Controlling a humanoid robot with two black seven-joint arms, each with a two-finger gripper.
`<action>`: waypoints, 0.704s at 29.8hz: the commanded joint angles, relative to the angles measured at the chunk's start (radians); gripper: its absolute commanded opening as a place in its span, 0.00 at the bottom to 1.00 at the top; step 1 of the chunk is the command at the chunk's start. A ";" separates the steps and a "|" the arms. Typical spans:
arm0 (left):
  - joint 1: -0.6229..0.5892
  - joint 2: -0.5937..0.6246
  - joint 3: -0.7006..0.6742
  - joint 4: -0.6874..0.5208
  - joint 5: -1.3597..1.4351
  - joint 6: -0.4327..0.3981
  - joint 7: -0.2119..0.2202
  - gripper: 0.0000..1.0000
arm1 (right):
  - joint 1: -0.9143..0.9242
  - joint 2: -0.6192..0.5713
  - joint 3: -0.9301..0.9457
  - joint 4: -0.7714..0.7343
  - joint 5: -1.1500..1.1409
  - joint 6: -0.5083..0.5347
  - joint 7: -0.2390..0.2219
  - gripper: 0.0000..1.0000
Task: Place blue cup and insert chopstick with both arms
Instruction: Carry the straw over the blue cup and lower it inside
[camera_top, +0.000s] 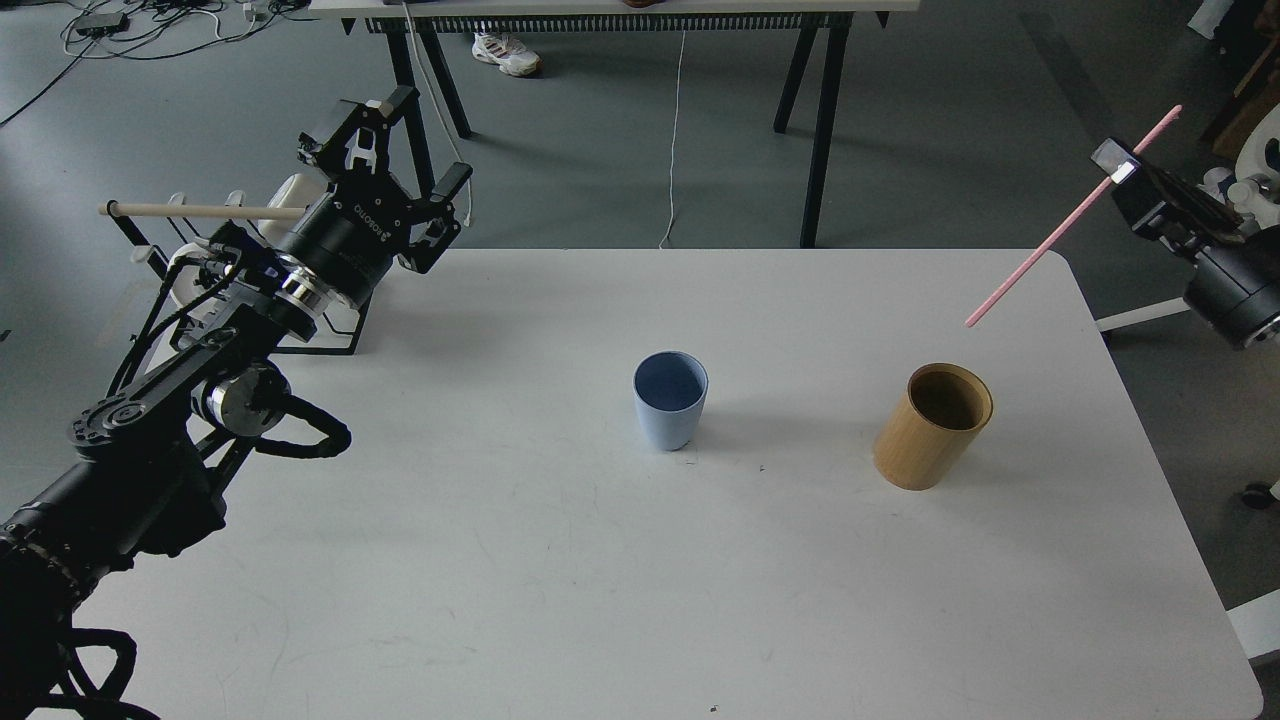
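1. Standing upright near the middle of the white table (560, 600): blue cup (670, 402), open mouth up, nothing inside.
2. Sitting to its right, well apart and also upright: tan wooden cylinder (932, 426).
3. Hanging above the table's far left corner: left gripper (405, 160), fingers spread wide and gripping nothing.
4. Showing behind that arm: black wire rack (335, 335) with a pale wooden dowel (200, 211) sticking out to the left and white mugs (290, 195) partly hidden.
5. Hovering past the table's far right edge: right gripper (1125, 170), clamping a pink chopstick (1070, 220) near its upper part.
6. Slanting down and to the left: that chopstick, lower tip hanging over the table, above and beyond the wooden cylinder, well away from the blue cup.
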 joint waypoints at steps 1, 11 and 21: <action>0.020 0.001 0.000 0.038 -0.001 0.000 0.000 0.91 | 0.067 0.141 -0.017 -0.032 0.027 0.000 0.000 0.00; 0.068 0.008 0.000 0.057 0.000 0.000 0.000 0.91 | 0.190 0.615 -0.178 -0.376 0.016 0.000 0.000 0.00; 0.076 0.007 0.000 0.058 0.000 0.000 0.000 0.92 | 0.191 0.719 -0.241 -0.396 0.015 0.000 0.000 0.00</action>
